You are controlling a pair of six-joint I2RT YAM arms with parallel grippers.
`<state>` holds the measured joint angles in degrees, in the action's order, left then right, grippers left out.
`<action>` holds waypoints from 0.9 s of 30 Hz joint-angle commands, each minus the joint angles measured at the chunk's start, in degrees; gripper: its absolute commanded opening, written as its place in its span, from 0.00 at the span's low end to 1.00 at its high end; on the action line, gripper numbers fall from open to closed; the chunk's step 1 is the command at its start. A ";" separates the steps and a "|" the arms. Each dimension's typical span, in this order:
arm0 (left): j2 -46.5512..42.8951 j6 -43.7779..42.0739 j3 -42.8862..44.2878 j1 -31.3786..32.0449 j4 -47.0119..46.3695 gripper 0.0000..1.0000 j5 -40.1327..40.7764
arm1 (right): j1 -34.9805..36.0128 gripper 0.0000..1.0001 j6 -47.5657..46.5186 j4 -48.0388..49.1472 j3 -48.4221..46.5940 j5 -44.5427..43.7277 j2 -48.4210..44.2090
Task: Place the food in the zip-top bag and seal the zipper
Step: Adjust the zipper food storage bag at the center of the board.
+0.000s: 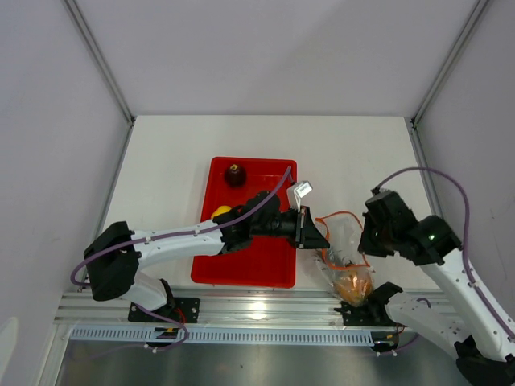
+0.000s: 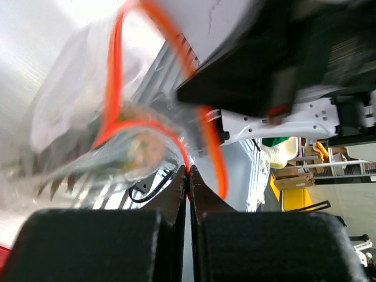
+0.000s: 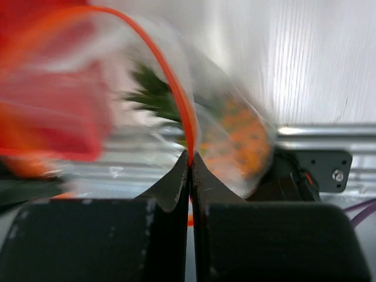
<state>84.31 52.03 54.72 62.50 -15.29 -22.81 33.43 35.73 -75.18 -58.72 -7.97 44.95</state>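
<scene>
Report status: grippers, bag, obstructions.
Both shut on zipper: left gripper, right gripper. Mouth of bag open between them, pineapple inside. In red tray: dark red fruit, yellow fruit partly under left arm.

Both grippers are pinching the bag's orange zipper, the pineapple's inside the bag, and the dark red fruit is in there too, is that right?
Not quite: the top view shows the dark red fruit on the red tray, not in the zip-top bag. The left gripper and right gripper do pinch the zipper, and the pineapple is inside.
</scene>
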 commanded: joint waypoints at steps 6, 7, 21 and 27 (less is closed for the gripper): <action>-3.54 -1.05 -0.66 0.25 -0.71 0.01 0.13 | 0.50 0.00 -3.38 -6.92 -34.36 -5.22 9.63; -3.63 -1.14 -0.67 0.25 -0.45 0.01 0.39 | 0.50 0.00 -3.38 -6.04 -30.18 -4.69 8.33; -3.62 -2.90 3.02 -0.01 2.89 0.00 1.01 | 0.58 0.00 -2.33 -6.73 -28.09 -6.62 4.18; -4.34 -3.69 4.25 0.08 4.73 0.01 1.71 | 0.58 0.00 -2.24 -7.10 -26.49 -6.71 3.04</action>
<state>81.52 50.30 55.99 62.50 -11.49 -21.71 33.80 33.56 -76.77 -89.80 -13.34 48.31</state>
